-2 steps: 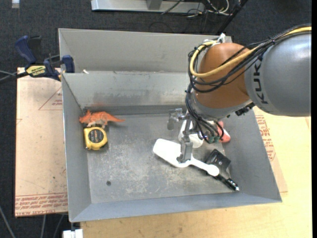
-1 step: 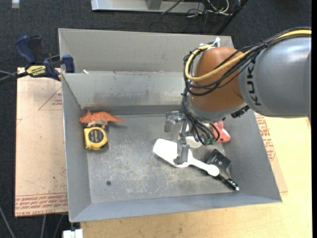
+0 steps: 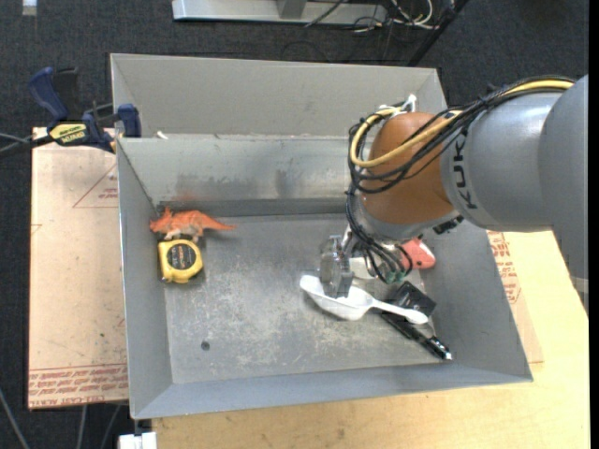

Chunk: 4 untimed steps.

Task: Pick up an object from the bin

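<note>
Arm in from right, wrist bent down; jaws low over white spoon point(image 3: 348, 304), bin point(image 3: 262, 330) right-centre. Apart or together: can't tell.

Orange toy dino point(image 3: 190, 222) over on the left, yellow tape measure point(image 3: 182, 261) right below it. Black pen point(image 3: 423, 336) lower right, pink thing point(image 3: 420, 253) a bit above that.

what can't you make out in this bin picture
In the camera view:
red thing: mostly hidden behind the arm; kind unclear.
spoon: the gripper hangs over its bowl; touching or apart, cannot tell.
black tool: crossed by the spoon's handle; too small to name.
</note>
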{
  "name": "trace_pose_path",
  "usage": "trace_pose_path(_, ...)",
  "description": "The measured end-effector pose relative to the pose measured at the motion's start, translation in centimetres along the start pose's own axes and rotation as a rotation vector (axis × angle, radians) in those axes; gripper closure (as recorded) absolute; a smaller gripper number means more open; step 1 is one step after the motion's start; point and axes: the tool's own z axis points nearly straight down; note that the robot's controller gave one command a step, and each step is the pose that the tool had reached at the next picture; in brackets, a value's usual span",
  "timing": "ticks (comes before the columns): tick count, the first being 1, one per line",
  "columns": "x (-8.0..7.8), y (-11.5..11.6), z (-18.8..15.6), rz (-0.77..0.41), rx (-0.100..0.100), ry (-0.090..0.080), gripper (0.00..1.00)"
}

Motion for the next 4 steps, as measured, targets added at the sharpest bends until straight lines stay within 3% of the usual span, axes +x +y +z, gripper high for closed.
trace_pose_path(1, 0.0, 0.0, 0.0, 0.0, 0.0, 0.0, 0.0)
trace_pose_path(2, 0.0, 0.0, 0.0, 0.0, -0.001, 0.0, 1.0)
trace_pose_path(3, 0.0, 0.0, 0.0, 0.0, -0.001, 0.0, 1.0)
trace_pose_path(4, -0.9, 0.3, -8.0, -0.035, -0.002, -0.003, 1.0)
